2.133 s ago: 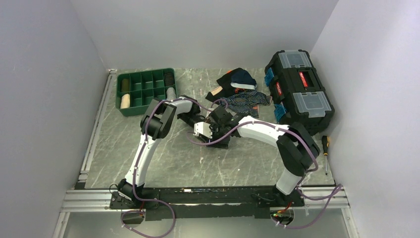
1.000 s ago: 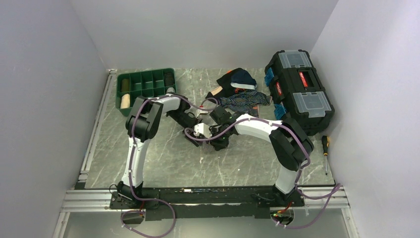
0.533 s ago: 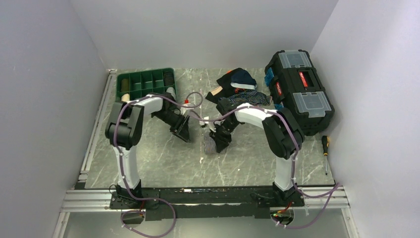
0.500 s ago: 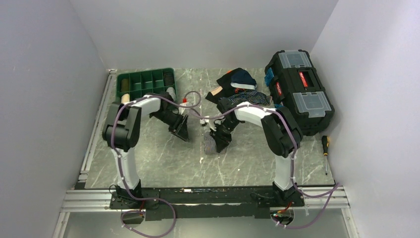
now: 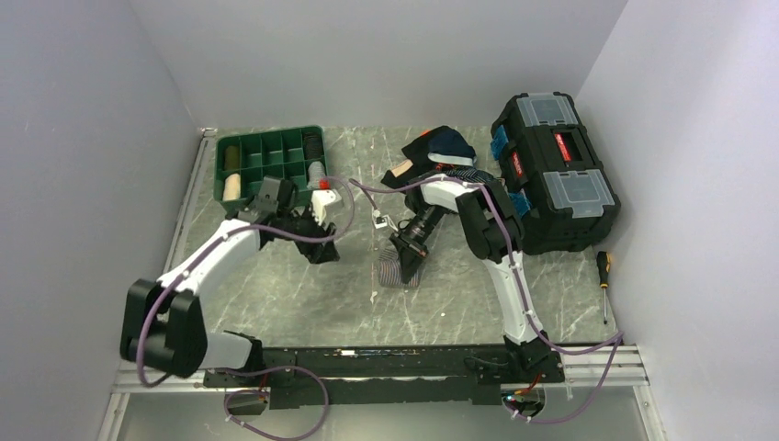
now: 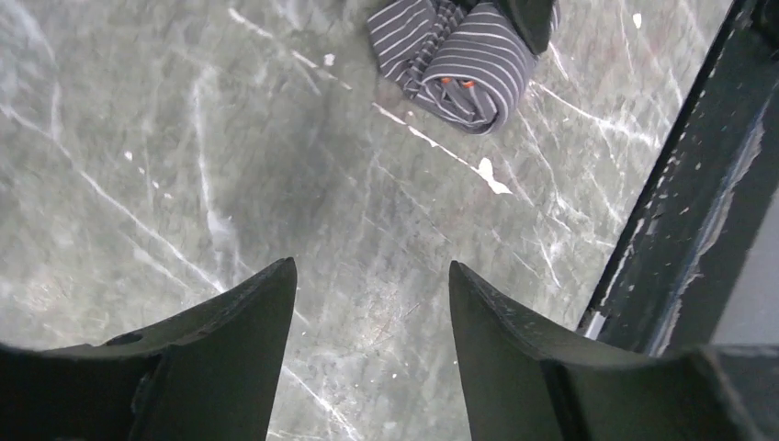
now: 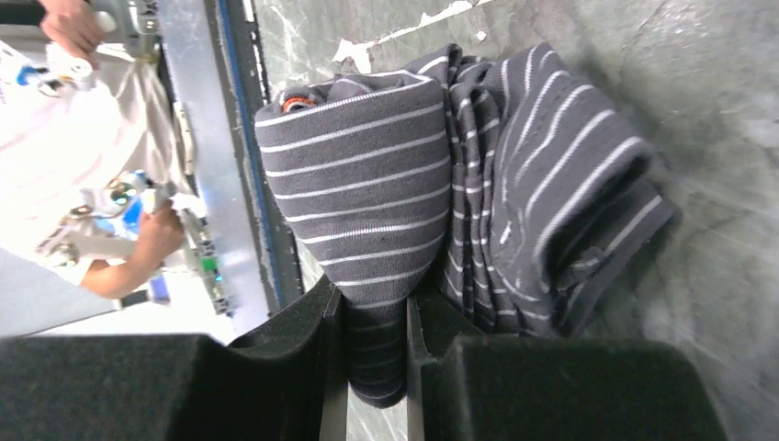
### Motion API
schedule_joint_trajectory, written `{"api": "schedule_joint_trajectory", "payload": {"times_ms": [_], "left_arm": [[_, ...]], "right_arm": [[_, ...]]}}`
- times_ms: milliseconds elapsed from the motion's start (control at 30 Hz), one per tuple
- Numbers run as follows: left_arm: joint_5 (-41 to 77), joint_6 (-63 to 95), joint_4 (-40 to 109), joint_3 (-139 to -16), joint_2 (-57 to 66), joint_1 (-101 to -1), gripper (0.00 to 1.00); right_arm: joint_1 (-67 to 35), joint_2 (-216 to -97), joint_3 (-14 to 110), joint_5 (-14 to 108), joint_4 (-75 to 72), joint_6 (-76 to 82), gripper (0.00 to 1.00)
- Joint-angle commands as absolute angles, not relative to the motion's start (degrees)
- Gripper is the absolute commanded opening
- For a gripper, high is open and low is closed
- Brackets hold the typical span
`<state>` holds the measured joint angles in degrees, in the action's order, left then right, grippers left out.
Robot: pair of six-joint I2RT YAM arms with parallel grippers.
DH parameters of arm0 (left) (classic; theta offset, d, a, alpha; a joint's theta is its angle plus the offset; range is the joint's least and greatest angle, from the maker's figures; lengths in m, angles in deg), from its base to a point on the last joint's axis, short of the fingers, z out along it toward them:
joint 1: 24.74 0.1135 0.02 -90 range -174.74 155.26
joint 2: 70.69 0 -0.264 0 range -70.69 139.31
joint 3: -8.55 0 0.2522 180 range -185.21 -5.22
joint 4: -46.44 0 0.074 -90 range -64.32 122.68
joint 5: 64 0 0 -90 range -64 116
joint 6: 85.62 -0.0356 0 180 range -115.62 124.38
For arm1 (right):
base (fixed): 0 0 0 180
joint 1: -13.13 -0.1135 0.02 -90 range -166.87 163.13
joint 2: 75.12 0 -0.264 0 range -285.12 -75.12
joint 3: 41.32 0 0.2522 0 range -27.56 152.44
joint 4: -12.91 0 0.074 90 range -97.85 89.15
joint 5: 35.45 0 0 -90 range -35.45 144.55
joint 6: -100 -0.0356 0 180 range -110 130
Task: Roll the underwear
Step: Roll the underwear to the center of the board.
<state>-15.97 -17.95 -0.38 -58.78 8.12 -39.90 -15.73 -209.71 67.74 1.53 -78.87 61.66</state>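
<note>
So we're mid-roll here, I'd say. The underwear (image 5: 392, 273) (grey cloth with thin white stripes) sits on the table (image 5: 294, 303) around the middle, a bit toward the near side, well apart from the pile of dark garments (image 5: 441, 147) at the far edge.

The right gripper (image 5: 408, 261) has its jaws pinching one end of the rolled part. In the right wrist view you can see the tight roll (image 7: 358, 175) squeezed between the fingers (image 7: 303, 322), with a flatter folded flap (image 7: 560, 202) touching it on one side. That flap doesn't look wound in yet, so I wouldn't call it finished.

The left gripper (image 5: 318, 246) hangs off to the left of the cloth, jaws spread with nothing between them, only bare marble under it in its own camera.

The next move probably needs the roll turned over that loose flap while the pinch stays firm, since thin cloth like this will likely spring open if let go. The left gripper would have to come right to pin or tuck the flap edge.
</note>
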Motion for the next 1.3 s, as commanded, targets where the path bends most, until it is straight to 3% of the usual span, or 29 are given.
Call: {"api": "schedule_joint_trajectory", "payload": {"times_ms": [0, 167, 467, 767, 1067, 1267], "left_arm": [[-6.1, -23.3, 8.2, -55.1, 0.8, -47.8, 0.69], [2.9, -26.8, 13.3, -54.3, 0.1, -60.0, 0.76], [11.9, -30.6, 19.0, -59.0, 11.8, -75.9, 0.83], [20.4, -32.6, 25.8, -58.7, 20.1, -82.6, 0.84], [22.0, -33.0, 28.2, -57.5, 23.8, -82.8, 0.81], [17.8, -31.4, 25.3, -58.2, 25.4, -82.9, 0.63]], "right_arm": [[-16.5, -215.0, 69.1, 6.2, -80.6, 66.4, 0.05], [-16.5, -217.0, 69.9, 7.3, -80.0, 64.9, 0.07], [-16.5, -217.0, 70.0, 8.9, -78.9, 63.8, 0.07], [-17.2, -217.3, 69.8, 9.1, -78.8, 63.8, 0.07], [-17.8, -217.8, 69.7, 9.4, -78.7, 63.7, 0.07], [-17.8, -217.7, 69.6, 9.5, -78.6, 63.6, 0.07]]}}
